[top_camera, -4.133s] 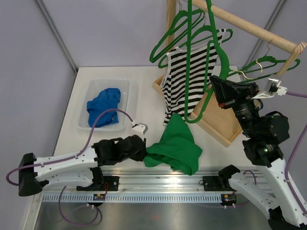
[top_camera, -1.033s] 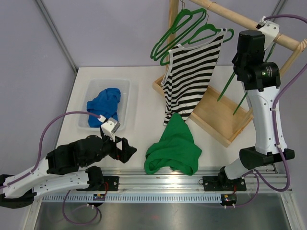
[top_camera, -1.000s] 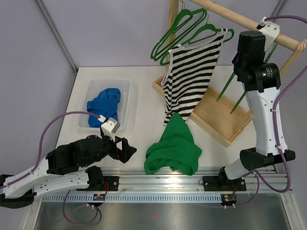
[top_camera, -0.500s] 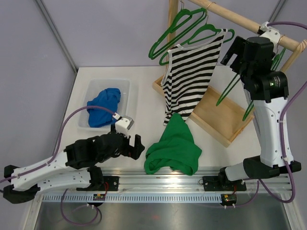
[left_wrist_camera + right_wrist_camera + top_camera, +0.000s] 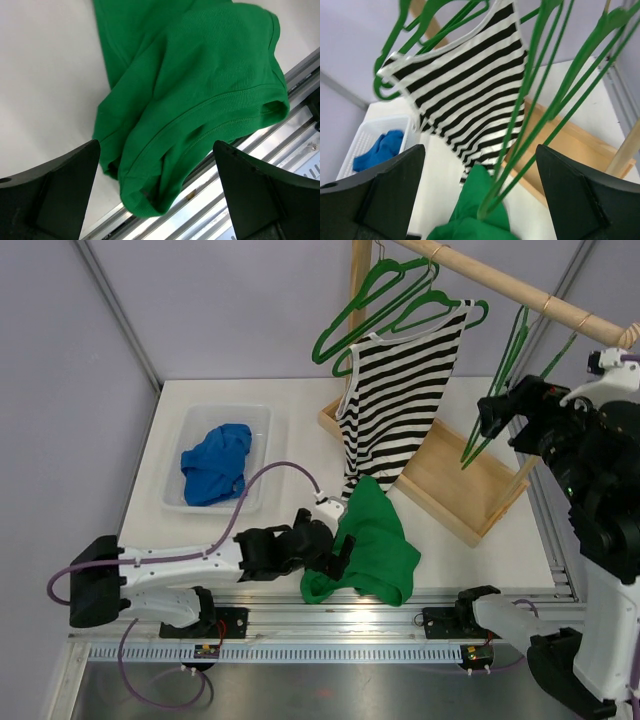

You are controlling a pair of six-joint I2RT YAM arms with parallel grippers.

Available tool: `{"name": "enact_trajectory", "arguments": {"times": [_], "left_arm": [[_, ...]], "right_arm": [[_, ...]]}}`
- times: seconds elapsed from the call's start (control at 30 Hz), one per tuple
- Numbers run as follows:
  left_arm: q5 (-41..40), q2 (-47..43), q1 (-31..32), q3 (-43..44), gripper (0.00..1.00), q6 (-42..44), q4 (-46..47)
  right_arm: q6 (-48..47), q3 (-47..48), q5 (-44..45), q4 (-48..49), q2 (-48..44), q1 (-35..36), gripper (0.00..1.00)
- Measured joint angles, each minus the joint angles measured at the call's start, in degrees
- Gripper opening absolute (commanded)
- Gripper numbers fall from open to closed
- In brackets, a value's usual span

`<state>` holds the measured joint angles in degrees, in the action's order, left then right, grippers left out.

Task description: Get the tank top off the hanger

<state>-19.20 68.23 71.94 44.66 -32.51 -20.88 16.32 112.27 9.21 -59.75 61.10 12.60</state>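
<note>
A black-and-white striped tank top (image 5: 395, 405) (image 5: 465, 85) hangs on a green hanger (image 5: 440, 310) from the wooden rod (image 5: 520, 288). A green garment (image 5: 372, 540) (image 5: 200, 90) lies crumpled on the table near the front rail. My left gripper (image 5: 335, 555) (image 5: 157, 200) is open low over that garment's left edge, its fingers (image 5: 50, 195) apart and holding nothing. My right gripper (image 5: 497, 412) (image 5: 480, 200) is open below the rod. Bare green hangers (image 5: 500, 390) (image 5: 545, 100) dangle in front of it, ungripped.
A clear bin (image 5: 255, 455) (image 5: 355, 142) at the left holds a blue cloth (image 5: 215, 460) (image 5: 380, 147). The rack's wooden base tray (image 5: 455, 475) (image 5: 575, 150) sits under the rod. More bare green hangers (image 5: 350, 325) hang left of the striped top. The metal rail (image 5: 285, 160) runs along the table's front edge.
My right gripper has opened and dropped away from the rod, leaving a bare hanger hanging there. The left arm has swung right to the green garment, jaws now open.
</note>
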Motion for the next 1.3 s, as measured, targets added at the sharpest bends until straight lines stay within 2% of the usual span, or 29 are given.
{"name": "enact_trajectory", "arguments": {"times": [0.23,0.4,0.47,0.5,0.53,0.57,0.63,0.87,1.07,1.2,1.3], "left_arm": [[1.42,14.45,0.31,4.13,0.99,0.39,4.39],[1.68,23.69,0.39,7.74,0.99,0.39,7.45],[1.79,27.15,0.46,9.53,0.87,0.33,7.72],[1.84,28.81,0.55,10.54,0.76,0.33,7.72],[1.92,30.23,0.57,11.34,0.58,0.22,7.76],[2.32,31.56,0.66,12.17,0.21,0.04,7.96],[2.97,32.54,0.76,13.09,0.0,-0.15,8.79],[0.37,29.79,1.55,14.12,0.0,-0.35,3.43],[-7.56,12.09,3.06,15.06,0.0,0.04,-8.02],[-14.75,2.21,3.1,20.81,0.0,0.33,-16.41],[-21.29,-1.33,2.97,26.88,0.0,0.33,-23.78]], "right_arm": [[-1.49,-10.32,-13.6,2.73,-14.38,0.0,1.0],[-2.1,-18.53,-24.9,6.34,-19.89,0.0,0.99],[-2.27,-20.63,-28.09,6.6,-20.79,0.0,1.0],[-2.29,-21.29,-29.22,6.73,-21.05,0.0,0.99],[-2.4,-21.75,-30.18,6.82,-21.31,0.0,0.99],[-2.49,-22.05,-30.84,6.86,-21.55,0.0,1.0],[-2.67,-22.51,-31.65,6.86,-22.23,0.0,1.0],[-3.76,-22.58,-31.87,6.84,-24.7,0.0,1.0],[-4.33,-23.02,-31.91,7.69,-25.86,0.0,1.0],[-4.42,-23.52,-31.91,7.87,-25.97,0.0,0.99],[-4.39,-23.93,-31.89,8.15,-25.97,0.0,0.99]]}}
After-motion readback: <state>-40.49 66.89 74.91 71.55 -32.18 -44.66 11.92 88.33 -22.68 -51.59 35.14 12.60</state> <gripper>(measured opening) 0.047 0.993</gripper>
